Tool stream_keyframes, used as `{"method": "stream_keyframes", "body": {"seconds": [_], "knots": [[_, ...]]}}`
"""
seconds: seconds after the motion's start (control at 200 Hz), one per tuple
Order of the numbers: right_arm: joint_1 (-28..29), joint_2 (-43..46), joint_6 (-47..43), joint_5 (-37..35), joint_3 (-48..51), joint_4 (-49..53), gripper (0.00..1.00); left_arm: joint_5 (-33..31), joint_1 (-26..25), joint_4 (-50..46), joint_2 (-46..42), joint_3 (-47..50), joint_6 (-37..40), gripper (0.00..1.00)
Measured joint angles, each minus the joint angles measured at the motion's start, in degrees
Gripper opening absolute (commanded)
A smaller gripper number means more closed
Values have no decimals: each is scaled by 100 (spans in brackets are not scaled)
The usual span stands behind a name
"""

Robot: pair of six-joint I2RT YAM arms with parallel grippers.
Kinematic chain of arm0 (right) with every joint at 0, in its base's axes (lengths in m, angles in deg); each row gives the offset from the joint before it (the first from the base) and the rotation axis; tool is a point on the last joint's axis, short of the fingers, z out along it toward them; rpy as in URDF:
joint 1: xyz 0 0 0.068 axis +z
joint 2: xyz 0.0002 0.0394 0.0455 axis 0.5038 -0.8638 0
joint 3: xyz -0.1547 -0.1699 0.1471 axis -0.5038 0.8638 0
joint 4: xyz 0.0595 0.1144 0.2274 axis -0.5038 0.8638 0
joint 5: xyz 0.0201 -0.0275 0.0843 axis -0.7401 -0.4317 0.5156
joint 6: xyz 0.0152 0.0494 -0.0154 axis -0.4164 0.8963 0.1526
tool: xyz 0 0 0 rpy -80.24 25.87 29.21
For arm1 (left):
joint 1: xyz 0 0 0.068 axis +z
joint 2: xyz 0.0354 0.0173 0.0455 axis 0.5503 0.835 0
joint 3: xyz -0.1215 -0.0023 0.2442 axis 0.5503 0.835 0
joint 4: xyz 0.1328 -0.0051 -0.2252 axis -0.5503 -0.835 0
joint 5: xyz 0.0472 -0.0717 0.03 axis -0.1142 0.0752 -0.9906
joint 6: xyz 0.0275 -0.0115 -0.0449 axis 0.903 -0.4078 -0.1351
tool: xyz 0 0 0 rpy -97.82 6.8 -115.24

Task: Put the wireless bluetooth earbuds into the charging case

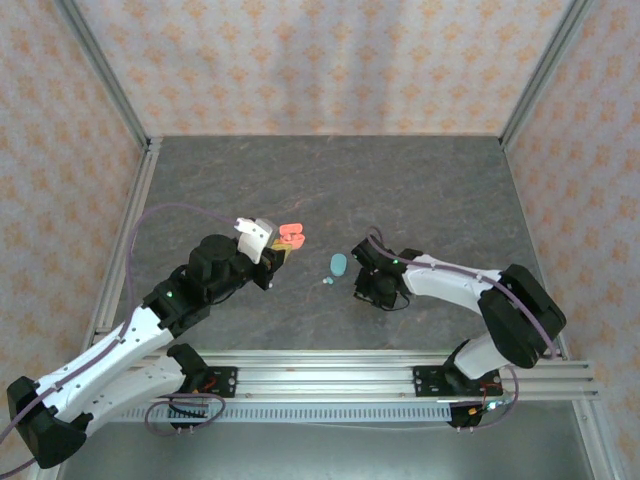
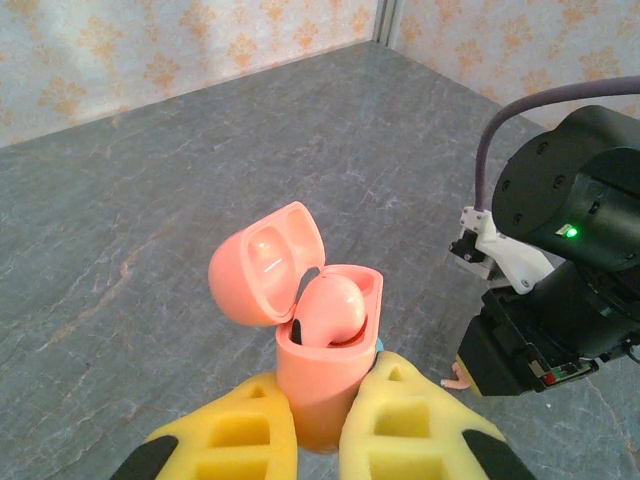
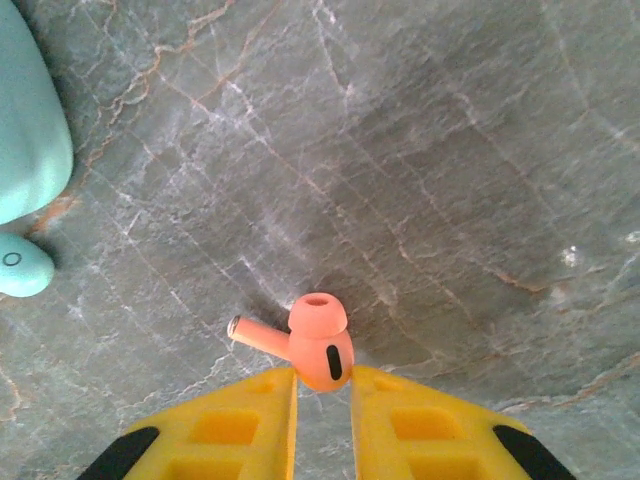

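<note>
Because the coral case (image 2: 320,365) must stand lid-open for loading, my left pincer (image 2: 326,400) clamps it, lower centre. My right pincer (image 3: 322,388) is closing on a coral earbud (image 3: 320,348) on the table (image 3: 450,150), bottom centre.

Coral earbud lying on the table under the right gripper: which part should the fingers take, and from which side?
Pinch the rounded bulb of the coral earbud across its flanks, probably coming straight down from above. It lies flat with its stem sticking out sideways, too thin to clamp; the right gripper straddles the bulb.
</note>
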Motion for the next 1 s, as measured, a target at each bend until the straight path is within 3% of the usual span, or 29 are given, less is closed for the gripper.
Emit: {"method": "stream_keyframes", "body": {"seconds": [0.255,0.6,0.721,0.821,0.886,1.001], "knots": [[-319,-369,-719,-4,-468,448,21,0,0,0,2,-55,0,0],[-498,-1357,-2756,-138,-1744,1469,20,-2,0,-7,-2,-57,0,0],[-511,-1644,-3440,-334,-2203,1897,24,-4,0,-13,-33,-57,0,0],[-551,-1759,-3823,-568,-2509,2103,36,-7,0,-17,-76,-57,0,0],[-588,-1768,-3915,-686,-2660,2186,43,-7,0,-20,-79,-57,2,0],[-634,-1759,-3707,-848,-2872,2332,45,-22,0,-35,-79,-57,4,0]]}}
